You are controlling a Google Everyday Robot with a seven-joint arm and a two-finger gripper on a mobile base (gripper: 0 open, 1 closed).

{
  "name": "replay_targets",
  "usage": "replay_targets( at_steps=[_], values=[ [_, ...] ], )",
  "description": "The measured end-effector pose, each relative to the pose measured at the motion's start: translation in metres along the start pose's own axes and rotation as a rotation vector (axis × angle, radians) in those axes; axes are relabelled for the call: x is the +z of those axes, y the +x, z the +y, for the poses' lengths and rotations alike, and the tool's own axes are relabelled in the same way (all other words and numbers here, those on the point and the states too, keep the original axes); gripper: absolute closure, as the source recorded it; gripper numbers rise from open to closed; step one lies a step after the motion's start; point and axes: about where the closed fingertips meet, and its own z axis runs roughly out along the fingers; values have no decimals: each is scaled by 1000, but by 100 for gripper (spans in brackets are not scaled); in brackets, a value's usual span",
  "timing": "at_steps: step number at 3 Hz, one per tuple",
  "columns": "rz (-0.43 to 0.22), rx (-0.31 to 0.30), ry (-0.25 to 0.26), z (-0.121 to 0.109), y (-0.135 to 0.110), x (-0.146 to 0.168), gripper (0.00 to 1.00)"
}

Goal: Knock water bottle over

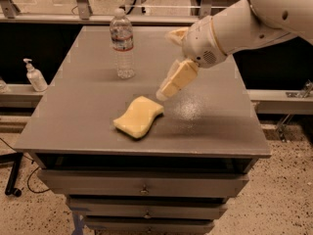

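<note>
Claw (pixel 165 65) hangs over middle of counter (pixel 83 111), fingers spread wide, nothing held. Lower fingertip sits just up & right of yellow sponge (pixel 139 117). Water bottle (pixel 122 44) stands upright about midway between counter's back and front edges, left of center, well apart from claw, to claw's left. Small white pump bottle (pixel 34 75) on ledge past counter's left edge.

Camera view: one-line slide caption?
Tool over the grey table, tip near the yellow sponge, well short of the upright water bottle to its left in the picture.
</note>
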Motion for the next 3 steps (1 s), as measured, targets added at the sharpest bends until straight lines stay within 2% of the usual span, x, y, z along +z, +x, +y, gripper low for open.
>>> replay_targets(
  at_steps=[1, 2, 3],
  values=[
    [0, 0, 0, 0, 0, 0, 0],
    [-26, 8, 16, 1, -2, 1, 0],
    [-81, 39, 53, -3, -2, 14, 0]
  ],
)
